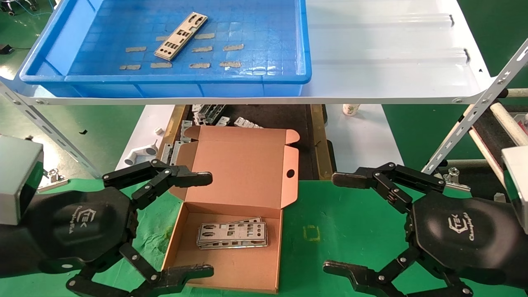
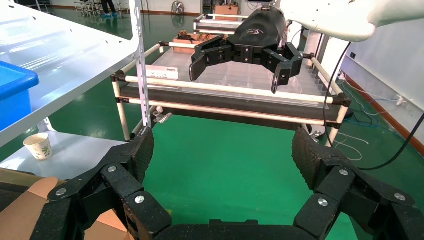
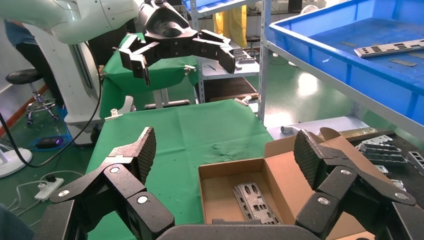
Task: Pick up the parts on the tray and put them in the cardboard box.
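One silver part (image 1: 180, 36) lies slanted on the floor of the blue tray (image 1: 165, 78), up on the white shelf; it also shows far off in the right wrist view (image 3: 389, 48). The cardboard box (image 1: 231, 272) sits open on the green cloth with its lid tipped back, holding a small stack of parts (image 1: 232, 234) (image 3: 256, 202). My left gripper (image 1: 202, 225) hovers open at the box's left side, empty. On the other side of the box, my right gripper (image 1: 340, 225) is open and empty over the green cloth.
Tan tape strips (image 1: 200, 65) dot the tray floor. The white shelf (image 1: 392, 57) with slanted metal braces (image 1: 474, 119) overhangs a lower bench holding loose metal brackets (image 1: 206, 113), a white pipe fitting (image 1: 140, 154) and a paper cup (image 1: 350, 109). A roller rack (image 2: 230, 95) stands at right.
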`<control>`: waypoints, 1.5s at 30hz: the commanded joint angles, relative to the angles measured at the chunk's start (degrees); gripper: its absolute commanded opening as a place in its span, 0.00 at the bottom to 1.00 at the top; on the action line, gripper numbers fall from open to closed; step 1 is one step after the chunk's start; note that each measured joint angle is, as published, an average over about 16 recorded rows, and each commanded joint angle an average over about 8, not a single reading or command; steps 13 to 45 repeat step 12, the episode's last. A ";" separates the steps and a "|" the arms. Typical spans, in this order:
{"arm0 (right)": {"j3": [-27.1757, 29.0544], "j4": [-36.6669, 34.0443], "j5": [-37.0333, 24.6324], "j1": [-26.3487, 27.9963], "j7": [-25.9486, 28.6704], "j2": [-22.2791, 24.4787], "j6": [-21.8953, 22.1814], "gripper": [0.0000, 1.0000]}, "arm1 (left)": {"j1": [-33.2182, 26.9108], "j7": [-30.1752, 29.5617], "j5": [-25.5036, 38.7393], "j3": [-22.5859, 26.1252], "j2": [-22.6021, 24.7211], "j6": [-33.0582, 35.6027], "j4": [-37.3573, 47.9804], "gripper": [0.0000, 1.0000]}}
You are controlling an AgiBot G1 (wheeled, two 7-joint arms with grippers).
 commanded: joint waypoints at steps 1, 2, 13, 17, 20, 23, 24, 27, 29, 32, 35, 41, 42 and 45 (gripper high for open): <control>0.00 0.00 0.00 0.00 0.00 0.00 0.00 1.00 | 0.00 0.00 0.00 0.00 0.00 0.00 0.00 1.00; 0.00 0.00 0.00 0.00 0.00 0.00 0.00 1.00 | 0.00 0.00 0.00 0.00 0.00 0.00 0.00 1.00; 0.00 0.00 0.00 0.00 0.00 0.00 0.00 1.00 | 0.00 0.00 0.00 0.00 0.00 0.00 0.00 1.00; 0.00 0.00 0.00 0.00 0.00 0.00 0.00 1.00 | 0.00 0.00 0.00 0.00 0.00 0.00 0.00 1.00; 0.00 0.00 0.00 0.00 0.00 0.00 0.00 1.00 | 0.00 0.00 0.00 0.00 0.00 0.00 0.00 1.00; 0.00 0.00 0.00 0.00 0.00 0.00 0.00 1.00 | 0.00 0.00 0.00 0.00 0.00 0.00 0.00 1.00; 0.00 0.00 0.00 0.00 0.00 0.00 0.00 1.00 | 0.00 0.00 0.00 0.00 0.00 0.00 0.00 1.00; 0.00 0.00 0.00 0.00 0.00 0.00 0.00 1.00 | 0.00 0.00 0.00 0.00 0.00 0.00 0.00 1.00; 0.00 0.00 0.00 0.00 0.00 0.00 0.00 1.00 | 0.00 0.00 0.00 0.00 0.00 0.00 0.00 1.00; 0.00 0.00 0.00 0.00 0.00 0.00 0.00 1.00 | 0.00 0.00 0.00 0.00 0.00 0.00 0.00 1.00; 0.00 0.00 0.00 0.00 0.00 0.00 0.00 1.00 | 0.00 0.00 0.00 0.00 0.00 0.00 0.00 1.00; 0.00 0.00 0.00 0.00 0.00 0.00 0.00 1.00 | 0.00 0.00 0.00 0.00 0.00 0.00 0.00 1.00; 0.00 0.00 0.00 0.00 0.00 0.00 0.00 1.00 | 0.00 0.00 0.00 0.00 0.00 0.00 0.00 1.00; 0.00 0.00 0.00 0.00 0.00 0.00 0.00 1.00 | 0.00 0.00 0.00 0.00 0.00 0.00 0.00 1.00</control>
